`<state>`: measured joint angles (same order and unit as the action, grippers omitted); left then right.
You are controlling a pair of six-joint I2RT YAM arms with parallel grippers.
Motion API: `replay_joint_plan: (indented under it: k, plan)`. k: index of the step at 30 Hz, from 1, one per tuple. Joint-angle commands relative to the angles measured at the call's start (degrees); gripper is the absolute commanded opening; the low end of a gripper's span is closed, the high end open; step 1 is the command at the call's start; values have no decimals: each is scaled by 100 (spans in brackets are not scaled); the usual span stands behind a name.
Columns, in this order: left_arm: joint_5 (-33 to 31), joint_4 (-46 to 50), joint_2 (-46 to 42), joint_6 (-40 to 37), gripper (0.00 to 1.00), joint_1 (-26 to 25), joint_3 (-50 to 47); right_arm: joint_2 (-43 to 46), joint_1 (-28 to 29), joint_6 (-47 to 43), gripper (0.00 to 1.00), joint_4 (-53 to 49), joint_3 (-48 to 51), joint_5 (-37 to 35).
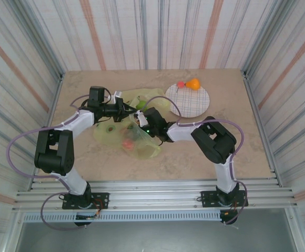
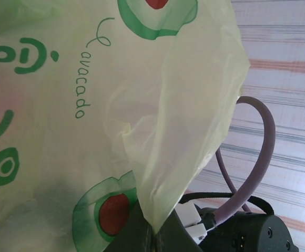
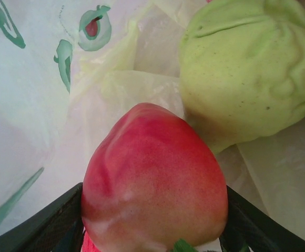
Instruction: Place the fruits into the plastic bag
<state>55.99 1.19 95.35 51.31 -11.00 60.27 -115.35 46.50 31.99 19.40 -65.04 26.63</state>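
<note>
Striped corrugated panels point(image 1: 142, 31) wall in a tan, stone-look bench point(image 1: 79, 157). From above, a thin, crumpled yellow-green bag point(image 1: 144, 147) lies at mid-bench. The left end effector point(image 1: 124, 107) and right end effector point(image 1: 139, 118) meet over its middle. Just right of them, a round, white, grid-lined plate point(image 1: 189, 102) carries a tapered orange point(image 1: 193, 83) and a small red fruit point(image 1: 180, 84) at its far rim.

Left wrist: the bag point(image 2: 63, 131) is translucent, creased film printed with green rings and "avocado" script. One fold tapers down into the left end effector point(image 2: 155, 239), which is clenched on it. A smooth purple cable point(image 2: 265, 152) loops beside.

Right wrist: a matte, blushed red peach point(image 3: 152, 173) sits between the right end effector's point(image 3: 153, 220) dark fingers point(image 3: 42, 226), on the bag's point(image 3: 26, 105) film. Whether they grip it or merely flank it, I cannot tell. A dimpled, speckled green apple point(image 3: 247, 73) lies just behind.
</note>
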Motion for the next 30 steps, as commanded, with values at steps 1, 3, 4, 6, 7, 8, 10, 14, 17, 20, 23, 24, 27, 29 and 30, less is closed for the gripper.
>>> replay_joint_plan:
  k: [1,3,4,6,7,8,10,14,17,20,23,24,27,29,30]
  plan:
    - [156,-5,9,28,0,-24,-39,85,-16,54,66,29,-9,-82]
    - [152,-5,9,28,0,-25,-40,170,-60,62,68,38,62,-110]
    - [150,-5,10,22,0,-18,-36,214,-86,62,68,39,106,-116]
    - [158,-5,10,28,0,-24,-33,301,-119,62,70,38,170,-145]
    - [156,-5,10,22,0,-20,-37,345,-132,61,71,40,198,-159]
    - [151,-5,10,26,0,-24,-37,383,-149,53,72,39,225,-173]
    - [155,-5,10,23,0,-25,-35,465,-174,53,73,38,278,-183]
    - [149,-5,9,27,0,-25,-33,573,-193,55,77,51,381,-218]
    - [143,-5,19,28,0,-25,-41,654,-201,54,78,51,459,-253]
    - [150,-5,27,37,0,-25,-40,780,-243,38,78,38,559,-305]
    - [151,-13,27,36,0,-25,-39,986,-320,-33,78,-83,671,-370]
    - [155,-14,27,40,0,-23,-36,1068,-357,-76,78,-146,708,-397]
    - [150,-18,23,46,0,-25,-36,1347,-463,-203,78,-321,857,-500]
    - [146,-22,18,45,0,-25,-44,1546,-531,-272,78,-448,949,-594]
    - [147,-22,22,46,0,-22,-39,1651,-558,-317,78,-515,1004,-643]
